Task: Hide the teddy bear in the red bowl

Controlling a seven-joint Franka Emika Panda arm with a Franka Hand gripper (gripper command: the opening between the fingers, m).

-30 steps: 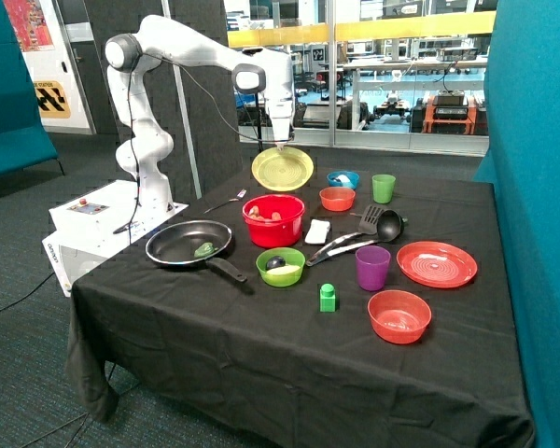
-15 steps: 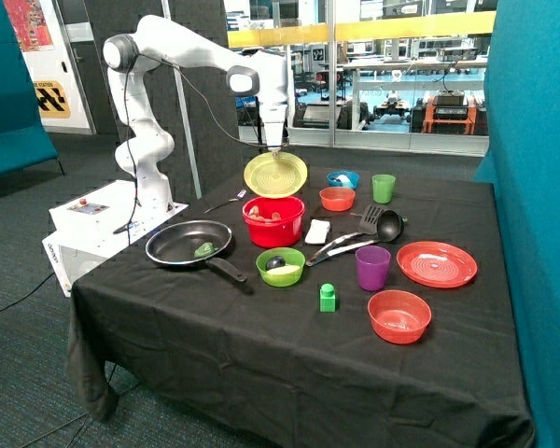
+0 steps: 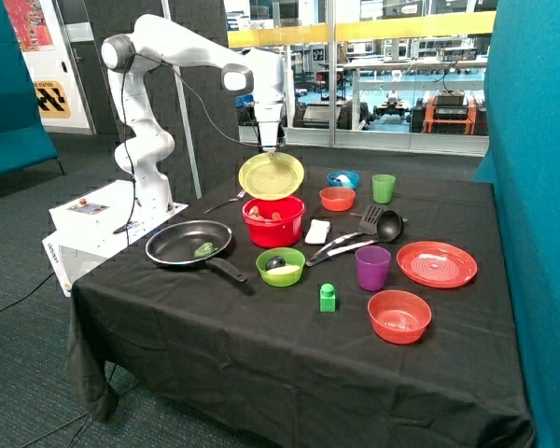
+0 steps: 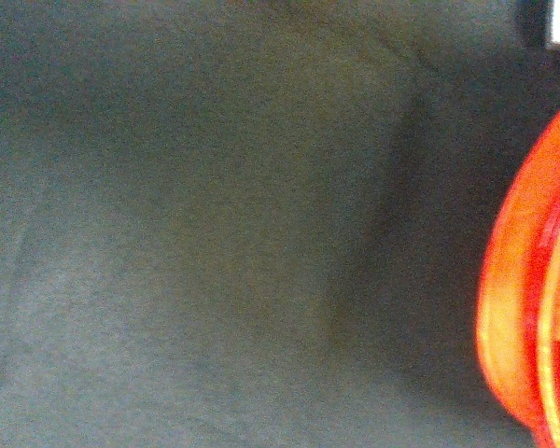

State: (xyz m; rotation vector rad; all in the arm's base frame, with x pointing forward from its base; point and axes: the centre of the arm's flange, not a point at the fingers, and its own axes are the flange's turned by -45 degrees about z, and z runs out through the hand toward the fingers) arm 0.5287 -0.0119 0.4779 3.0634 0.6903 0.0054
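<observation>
Yellow plate [image 3: 272,175] in pincer [image 3: 270,150], now nearer over red bowl [image 3: 273,221].

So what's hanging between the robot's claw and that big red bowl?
A yellow plate, tilted on edge. In the outside view it hangs from the gripper, just above the back rim of the red bowl. Something brownish-orange shows inside the bowl.

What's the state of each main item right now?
end effector: holding yellow plate
yellow plate: tilted, in the air over red bowl
red bowl: upright, uncovered
teddy bear: inside red bowl
frying pan: upright, green item inside
purple cup: upright
</observation>
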